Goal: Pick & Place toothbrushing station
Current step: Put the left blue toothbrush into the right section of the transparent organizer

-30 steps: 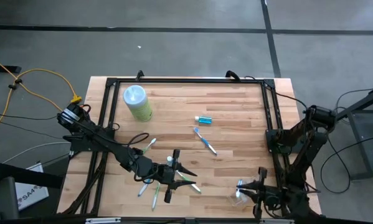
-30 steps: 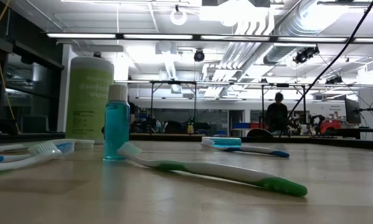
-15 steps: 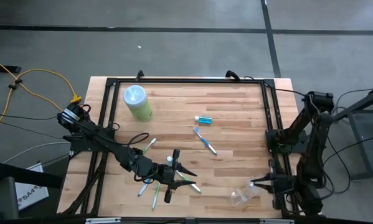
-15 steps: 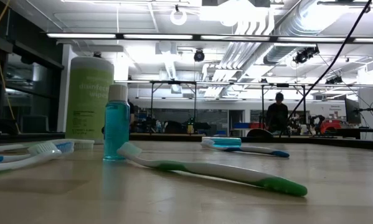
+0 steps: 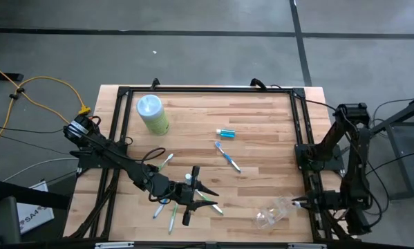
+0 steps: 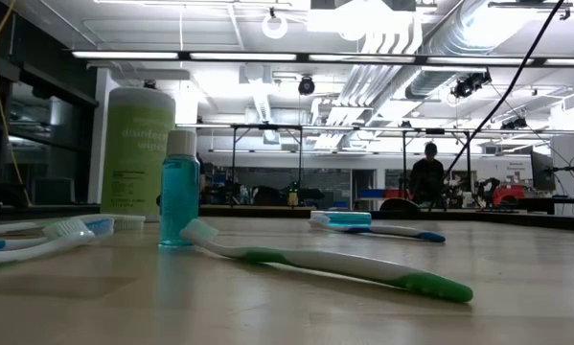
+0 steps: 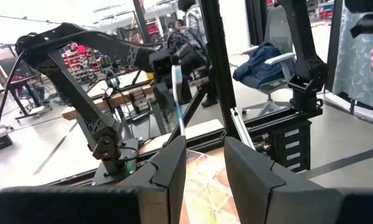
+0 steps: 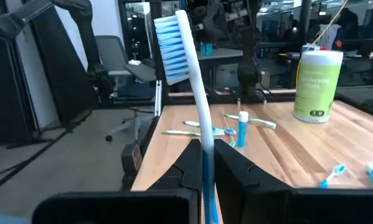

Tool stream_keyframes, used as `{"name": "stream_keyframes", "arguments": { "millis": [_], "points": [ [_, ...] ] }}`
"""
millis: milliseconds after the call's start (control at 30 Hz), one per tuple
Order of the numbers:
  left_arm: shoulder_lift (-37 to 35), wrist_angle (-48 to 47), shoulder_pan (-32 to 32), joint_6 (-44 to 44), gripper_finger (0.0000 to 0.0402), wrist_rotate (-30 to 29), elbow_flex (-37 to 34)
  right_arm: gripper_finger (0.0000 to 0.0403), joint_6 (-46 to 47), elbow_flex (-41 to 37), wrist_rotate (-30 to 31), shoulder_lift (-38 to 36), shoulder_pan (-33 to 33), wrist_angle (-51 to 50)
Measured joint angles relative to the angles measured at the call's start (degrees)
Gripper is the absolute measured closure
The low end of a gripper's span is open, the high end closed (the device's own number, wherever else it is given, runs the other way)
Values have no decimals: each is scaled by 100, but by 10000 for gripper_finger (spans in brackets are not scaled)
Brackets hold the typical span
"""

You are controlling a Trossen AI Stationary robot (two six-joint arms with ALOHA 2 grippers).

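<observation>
My right gripper [image 5: 300,203] hangs over the table's front right edge, shut on a white toothbrush with blue bristles [image 8: 192,93]. The clear cup [image 5: 272,212] lies on the table just left of it. My left gripper [image 5: 205,194] is open and empty at the front middle, fingers toward the right. Beside it stands a small blue bottle with a white cap [image 5: 188,178]; it also shows in the low view [image 6: 179,187]. Several toothbrushes [image 5: 171,213] lie flat around it. A blue toothbrush [image 5: 227,157] and the small blue tube [image 5: 225,133] lie mid-table. My right gripper pinches the toothbrush's handle [image 8: 205,158] between its two fingers, which lie level, point toward the table's left and cross the handle. The brush stands upright with its head [image 8: 172,46] up, clear of the table. The handle runs on down below the fingers.
A pale-green canister with a light-blue lid [image 5: 152,114] stands at the far left. A black frame [image 5: 207,90] runs along the table's far and side edges. A green and white toothbrush [image 6: 325,261] lies near the low camera. People show in the room behind.
My right gripper has drawn back from over the clear cup toward the table's right edge, still holding the toothbrush. The cup now shows uncovered on the table to its left.
</observation>
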Motion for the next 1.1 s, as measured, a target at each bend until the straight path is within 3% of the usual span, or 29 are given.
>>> {"name": "stream_keyframes", "arguments": {
  "millis": [400,833,1100],
  "points": [
    [0,22,0,0,298,-1,0,389,1442,-868,31,-5,14,129],
    [0,24,-2,-1,298,-1,0,390,1519,-1564,-243,5,10,1245],
    [-2,24,0,-2,298,-1,0,390,1661,-1588,-651,8,-6,1321]
  ]
}}
